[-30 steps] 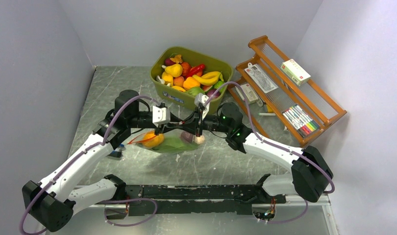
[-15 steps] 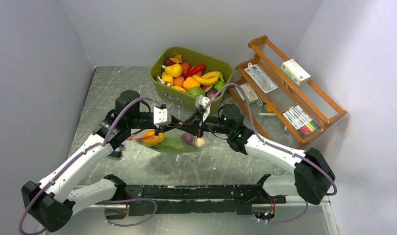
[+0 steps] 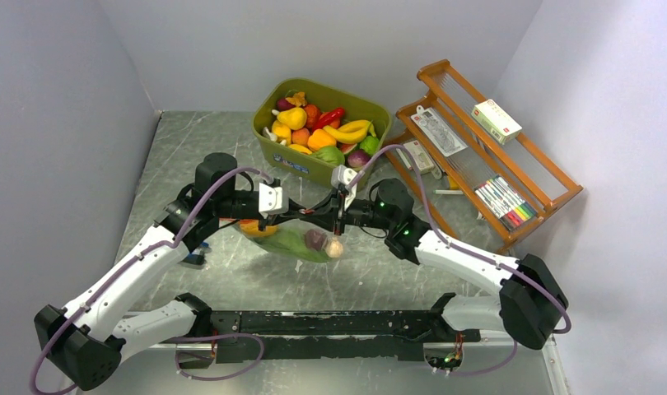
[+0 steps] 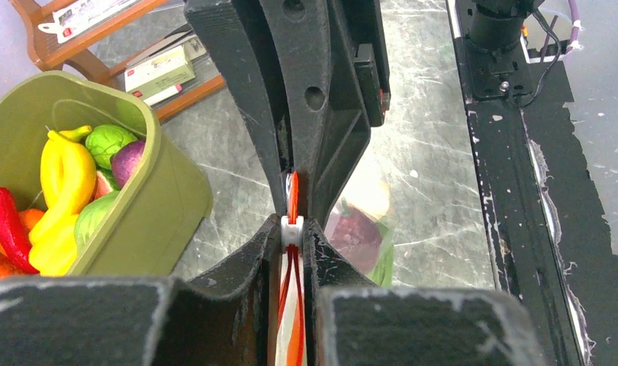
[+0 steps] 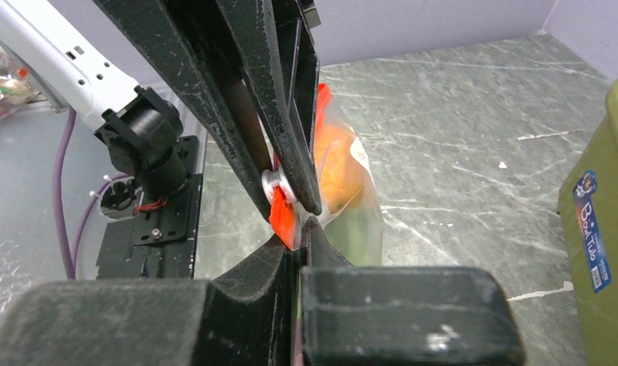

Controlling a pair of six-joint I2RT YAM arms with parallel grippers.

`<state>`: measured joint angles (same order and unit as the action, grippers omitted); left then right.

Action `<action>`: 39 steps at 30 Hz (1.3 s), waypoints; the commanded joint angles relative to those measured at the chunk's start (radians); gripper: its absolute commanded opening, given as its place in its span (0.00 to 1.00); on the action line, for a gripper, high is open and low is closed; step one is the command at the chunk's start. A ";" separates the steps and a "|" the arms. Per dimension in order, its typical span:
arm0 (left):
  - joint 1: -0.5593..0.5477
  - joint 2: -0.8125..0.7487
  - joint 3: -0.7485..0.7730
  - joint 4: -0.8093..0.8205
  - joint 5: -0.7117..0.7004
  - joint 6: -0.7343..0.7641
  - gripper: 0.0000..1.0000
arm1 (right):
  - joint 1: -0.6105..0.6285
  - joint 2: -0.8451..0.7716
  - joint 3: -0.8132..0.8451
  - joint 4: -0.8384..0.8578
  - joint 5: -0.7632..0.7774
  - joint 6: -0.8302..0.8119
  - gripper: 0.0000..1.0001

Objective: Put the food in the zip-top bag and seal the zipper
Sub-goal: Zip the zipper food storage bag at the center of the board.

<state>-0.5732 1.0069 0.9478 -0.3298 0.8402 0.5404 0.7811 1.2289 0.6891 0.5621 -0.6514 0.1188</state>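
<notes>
Grey-green marbled tabletop (image 3: 190, 140) under pale walls. Mid-table, just near of olive tub (image 3: 274, 140): zip-top bag (image 3: 291, 245) hanging below both pincers, with orange fruit (image 3: 256, 230), green leaves (image 3: 287, 242), purple bulb (image 3: 314, 239) and pale piece (image 3: 334, 247) inside. Left gripper (image 4: 292, 229) clamped tight on zipper (image 4: 293, 320). Right gripper (image 5: 294, 238) pinched on same strip, tip to tip with left. Wooden rack (image 3: 552, 177) far right.

A clear plastic zip-top bag (image 3: 301, 240) hangs between the left gripper (image 3: 296, 212) and right gripper (image 3: 337, 217). Beyond them sits an olive-green plastic tub (image 3: 314, 169). Right of them stands a brown wooden rack (image 3: 547, 158).
</notes>
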 commanded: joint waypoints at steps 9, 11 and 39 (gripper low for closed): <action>0.001 0.015 0.036 -0.131 -0.033 0.069 0.07 | -0.006 -0.079 -0.036 0.059 -0.010 -0.050 0.00; 0.001 0.016 0.033 -0.135 -0.044 0.072 0.07 | -0.006 -0.088 -0.043 0.060 -0.008 -0.054 0.00; 0.001 0.034 0.040 -0.080 0.027 0.059 0.07 | 0.022 -0.084 0.084 -0.231 -0.011 -0.242 0.40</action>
<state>-0.5735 1.0458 0.9688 -0.4213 0.8242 0.5953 0.7971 1.1316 0.7307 0.3702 -0.6476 -0.0772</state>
